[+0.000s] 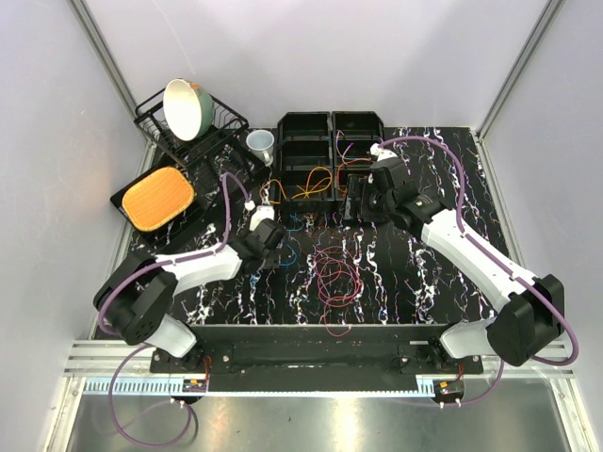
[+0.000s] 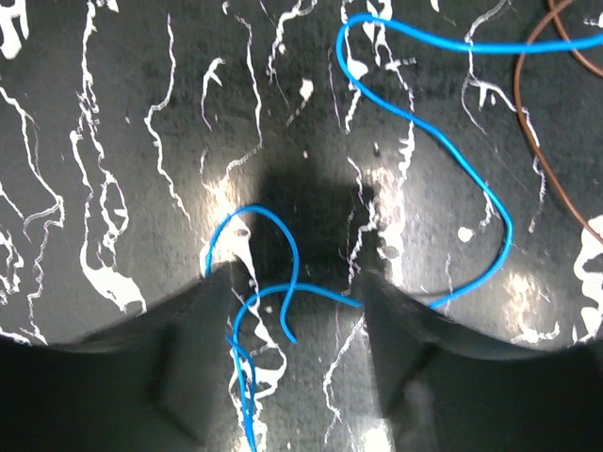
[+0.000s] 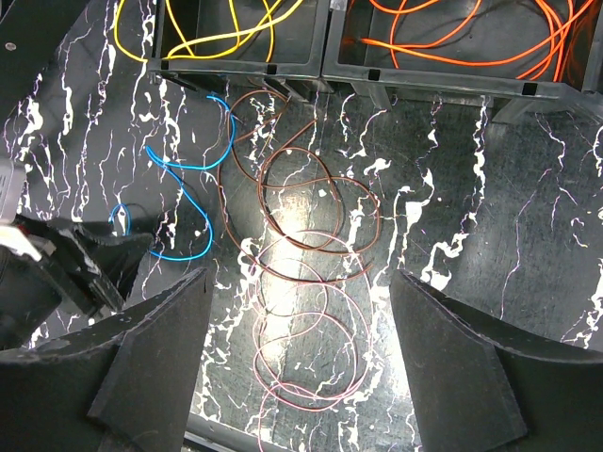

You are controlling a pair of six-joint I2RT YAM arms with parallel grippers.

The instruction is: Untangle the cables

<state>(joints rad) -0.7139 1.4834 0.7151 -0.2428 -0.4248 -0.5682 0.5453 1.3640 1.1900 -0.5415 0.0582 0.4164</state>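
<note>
Pinch the thin blue looping cable [image 2: 311,294] where its small curl lies flat on the black white-veined tabletop [image 2: 113,141], right between the tips of the left gripper [image 2: 294,276], parted there and not yet clamped on anything. Catch one strand only, not the crossing pair, then lift slowly and draw away from the brown wire loops [image 3: 267,200] just beside. Hold the right gripper [image 3: 300,275], spread wide and empty above those loops, ready to pin them down.

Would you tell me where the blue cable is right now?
In the left wrist view the blue cable lies on the table inside the open left gripper; from above, it is just left of the maroon cables.
</note>
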